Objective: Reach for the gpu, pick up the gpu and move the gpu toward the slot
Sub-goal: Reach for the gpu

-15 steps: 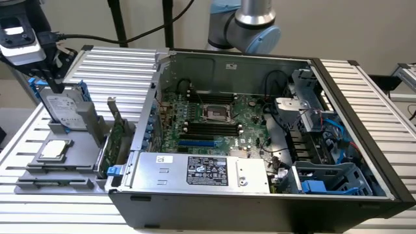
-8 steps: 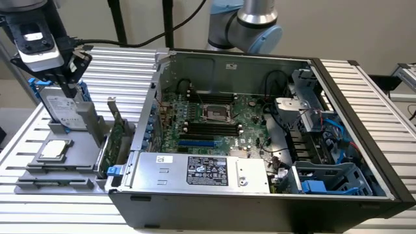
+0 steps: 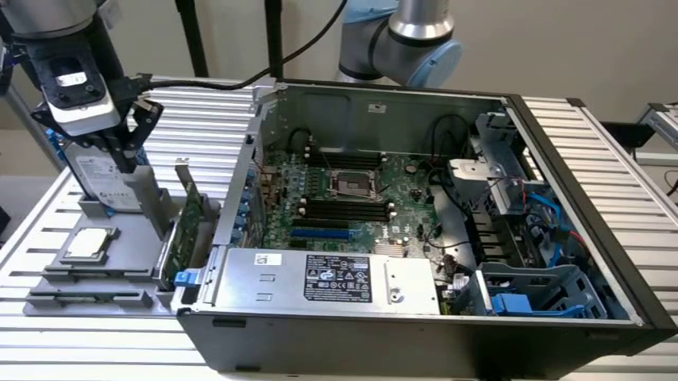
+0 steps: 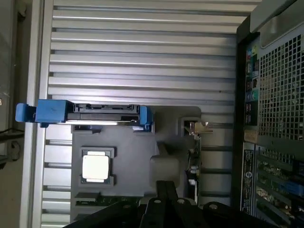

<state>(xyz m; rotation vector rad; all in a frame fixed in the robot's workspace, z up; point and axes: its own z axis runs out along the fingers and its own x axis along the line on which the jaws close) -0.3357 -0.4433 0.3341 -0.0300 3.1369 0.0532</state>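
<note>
The gpu (image 3: 192, 216) stands on edge in the gray holder (image 3: 132, 278) on the tabletop (image 3: 63, 349), just beside the open computer case (image 3: 593, 238), untouched and not yet lifted. My hand (image 3: 129, 165) hangs over the hard drive (image 3: 95, 171) with blue rails, near the card but apart from it, closed on nothing. I judge the reach barely begun. Grasping, lifting and carrying toward the slot on the motherboard (image 3: 350, 198) are all left.

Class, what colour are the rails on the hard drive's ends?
Blue rails on the hard drive, best in the wrist view.
</note>
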